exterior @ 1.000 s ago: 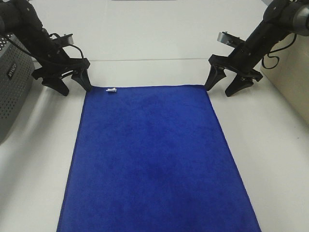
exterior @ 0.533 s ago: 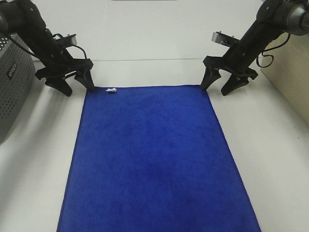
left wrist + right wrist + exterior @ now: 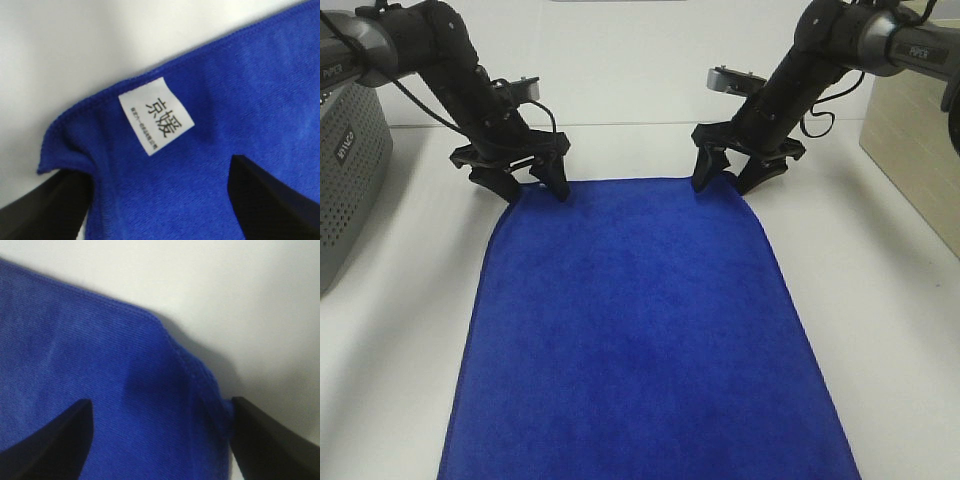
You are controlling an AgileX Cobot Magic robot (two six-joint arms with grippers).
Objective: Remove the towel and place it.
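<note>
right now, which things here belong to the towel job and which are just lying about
Part of the job:
- towel, with its tag
- left gripper and right gripper, each open over a far corner

Lying about:
- grey perforated basket, far left
- beige object, right edge

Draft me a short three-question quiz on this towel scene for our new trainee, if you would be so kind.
1. True or false: on both arms the jaws stand open over the far corners of the towel.
2. Multiple choice: the white tag sits at A) the far corner under the left arm, B) the far corner under the right arm, C) the near edge.
3. Short answer: what stands on the table left of the towel in the exterior high view?

Key: 1. True. 2. A. 3. A grey perforated basket.
</note>
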